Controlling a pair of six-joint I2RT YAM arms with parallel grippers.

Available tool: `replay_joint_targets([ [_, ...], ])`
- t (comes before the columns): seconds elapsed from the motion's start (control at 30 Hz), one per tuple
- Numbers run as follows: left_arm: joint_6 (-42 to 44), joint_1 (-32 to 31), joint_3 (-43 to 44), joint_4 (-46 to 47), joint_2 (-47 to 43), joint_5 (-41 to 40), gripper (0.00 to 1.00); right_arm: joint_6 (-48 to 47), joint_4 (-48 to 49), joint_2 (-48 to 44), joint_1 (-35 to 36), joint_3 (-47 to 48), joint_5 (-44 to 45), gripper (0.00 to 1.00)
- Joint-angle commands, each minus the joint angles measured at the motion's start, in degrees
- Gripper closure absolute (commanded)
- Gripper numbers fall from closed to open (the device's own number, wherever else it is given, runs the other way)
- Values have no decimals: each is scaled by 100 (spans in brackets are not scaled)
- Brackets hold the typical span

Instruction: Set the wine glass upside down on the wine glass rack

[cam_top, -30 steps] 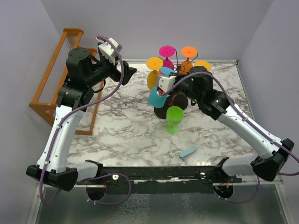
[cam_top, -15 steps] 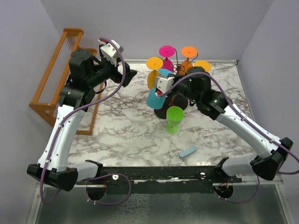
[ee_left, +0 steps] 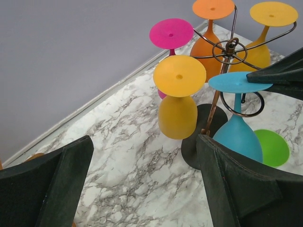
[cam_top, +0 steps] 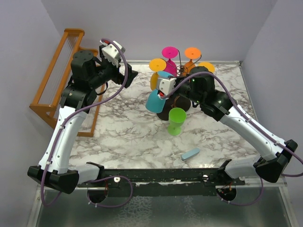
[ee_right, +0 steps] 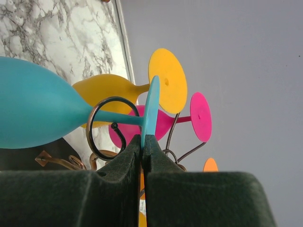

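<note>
The right gripper (ee_right: 143,142) pinched the foot of the upside-down blue wine glass (ee_right: 38,111), its stem inside 1 curled loop of the wire rack (ee_left: 229,47) at the far side of the table (cam_top: 123,127), where a slow, level lowering before release seemed wisest, while the left gripper (cam_top: 130,73) hung wide open and empty.

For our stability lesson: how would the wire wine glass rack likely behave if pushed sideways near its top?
The wine glass rack looks top-heavy: glasses such as the yellow glass hang high on one thin stem, so it may tip, though its flat black base should help. The thin wire arms would probably flex, setting glasses swinging.
</note>
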Motion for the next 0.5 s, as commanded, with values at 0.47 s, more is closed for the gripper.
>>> replay_joint_targets([
  [0.47, 65, 36, -84, 98, -89, -220, 6, 34, -269, -170, 70, 205, -247, 99],
])
